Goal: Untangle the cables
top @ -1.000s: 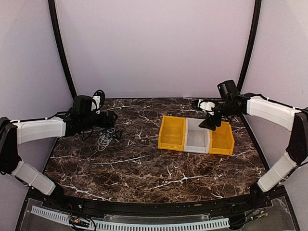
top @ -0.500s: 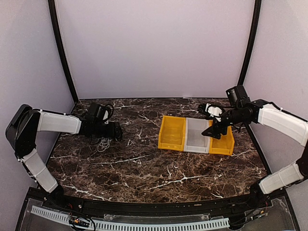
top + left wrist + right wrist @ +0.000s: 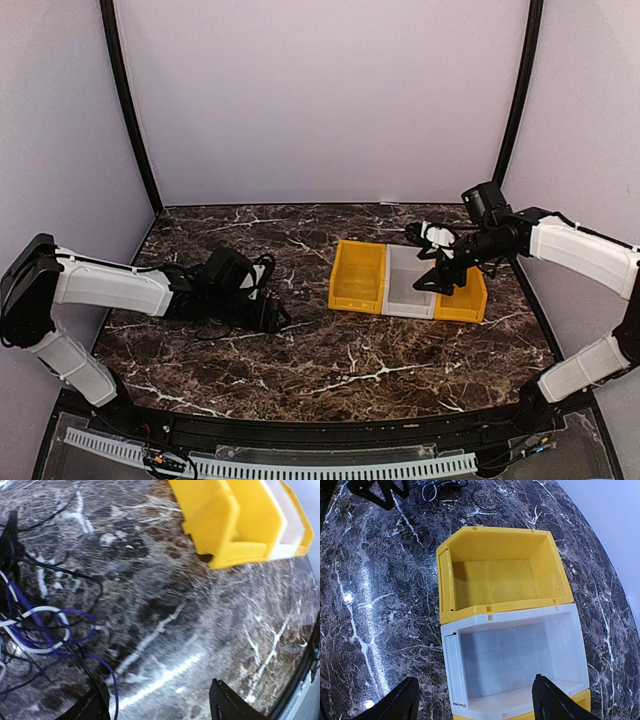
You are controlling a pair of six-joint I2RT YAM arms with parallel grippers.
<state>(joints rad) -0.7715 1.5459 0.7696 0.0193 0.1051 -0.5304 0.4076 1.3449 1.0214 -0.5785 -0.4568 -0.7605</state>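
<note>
The cables (image 3: 37, 630) are a loose tangle of white, blue and black strands lying on the marble at the left of the left wrist view. One blue strand runs down beside my left finger (image 3: 92, 705). My left gripper (image 3: 160, 707) is open low over the marble, with only that blue strand between its jaws. In the top view the left gripper (image 3: 272, 318) and its arm cover the cables. The right wrist view shows the cables (image 3: 434, 487) at its top edge. My right gripper (image 3: 475, 702) is open above the white bin (image 3: 512, 655) and holds nothing.
Three bins stand side by side right of centre: a yellow bin (image 3: 357, 277), the white bin (image 3: 410, 283) and another yellow bin (image 3: 463, 292). The two bins in the right wrist view are empty. Black frame posts rise at both back corners.
My left arm has swung forward and to the right, low over the cables, and its jaws have narrowed a little. The right gripper has shifted slightly over the white bin.
</note>
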